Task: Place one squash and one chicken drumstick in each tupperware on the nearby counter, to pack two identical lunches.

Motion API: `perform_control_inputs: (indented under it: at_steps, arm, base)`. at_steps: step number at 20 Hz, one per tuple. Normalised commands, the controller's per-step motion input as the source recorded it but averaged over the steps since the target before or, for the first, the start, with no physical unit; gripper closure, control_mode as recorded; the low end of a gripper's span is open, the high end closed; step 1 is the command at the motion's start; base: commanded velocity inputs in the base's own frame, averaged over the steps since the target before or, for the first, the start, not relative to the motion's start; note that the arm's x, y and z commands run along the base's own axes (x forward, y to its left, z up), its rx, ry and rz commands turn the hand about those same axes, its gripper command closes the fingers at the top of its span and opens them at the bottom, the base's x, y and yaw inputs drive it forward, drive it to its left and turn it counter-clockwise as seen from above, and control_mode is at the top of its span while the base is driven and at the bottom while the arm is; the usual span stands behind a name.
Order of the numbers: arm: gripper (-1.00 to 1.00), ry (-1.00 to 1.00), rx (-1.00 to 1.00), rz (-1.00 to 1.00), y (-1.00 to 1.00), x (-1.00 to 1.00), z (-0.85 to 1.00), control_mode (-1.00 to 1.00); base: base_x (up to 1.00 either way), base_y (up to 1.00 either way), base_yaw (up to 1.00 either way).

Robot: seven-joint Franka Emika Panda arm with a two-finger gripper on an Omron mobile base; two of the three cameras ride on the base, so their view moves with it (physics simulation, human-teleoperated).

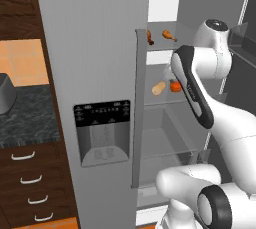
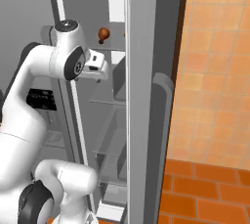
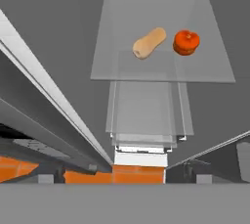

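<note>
Arm's reaching into the open fridge, claw spread wide and empty, lining up above the glass shelf (image 3: pixel 205 74) where a tan squash (image 3: pixel 149 43) lies mid-shelf beside an orange one (image 3: pixel 186 42), drumsticks (image 1: pixel 169 35) shelved higher.

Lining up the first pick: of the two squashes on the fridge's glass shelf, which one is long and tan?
The butternut squash, lying on its side left of the other in the hand view. The round squash beside it is orange-red and squat.
</note>
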Motion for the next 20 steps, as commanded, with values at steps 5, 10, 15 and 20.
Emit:
perform_control_inputs:
  at_steps: [5,10,15,20]
  arm:
    - [-1.0,-0.32,-0.1,0.04,0.0,0.0,0.6,-1.0]
    - [-1.0,-0.16,-0.03,0.11,0.0,0.05,0.53,-1.0]
    - [-1.0,-0.02,-0.01,0.12,-0.04,0.26,0.37,-1.0]
    - [-1.0,0.0,-0.12,-0.01,-0.41,0.35,0.15,-1.0]
  base:
    - [0.0,0.0,0.0]
    - [0.0,0.0,0.0]
    - [0.0,0.0,0.0]
    - [0.0,0.0,0.0]
